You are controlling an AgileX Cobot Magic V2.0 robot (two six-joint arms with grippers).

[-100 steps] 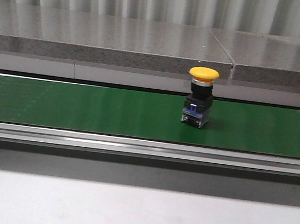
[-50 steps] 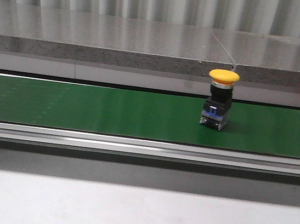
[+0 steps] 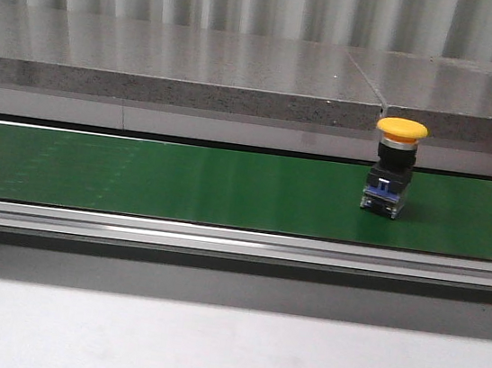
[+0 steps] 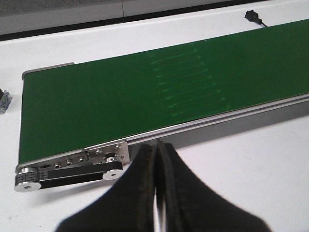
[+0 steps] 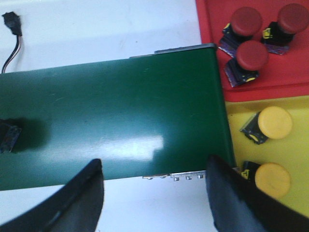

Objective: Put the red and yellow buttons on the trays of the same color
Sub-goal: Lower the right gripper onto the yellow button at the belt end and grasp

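Observation:
A yellow button [image 3: 396, 167] stands upright on the green belt [image 3: 183, 180], right of centre in the front view. In the right wrist view only its dark base [image 5: 7, 136] shows, at the picture's edge. The red tray [image 5: 289, 72] beyond the belt's end holds three red buttons [image 5: 253, 54]. The adjoining yellow tray [image 5: 297, 150] holds two yellow buttons [image 5: 274, 123]. My right gripper [image 5: 154, 169] is open and empty over the belt's end by the trays. My left gripper [image 4: 157, 150] is shut on nothing, over the white table near the belt's other end.
A grey stone ledge [image 3: 180, 66] runs behind the belt. The belt's roller and bolted bracket [image 4: 72, 166] lie close to my left gripper. A small dark part [image 4: 4, 100] lies on the table past that end. A cable plug [image 5: 12, 24] lies beside the belt.
The yellow button has travelled to the right along the belt, still upright. Nothing else in the front view has moved except the belt's surface.

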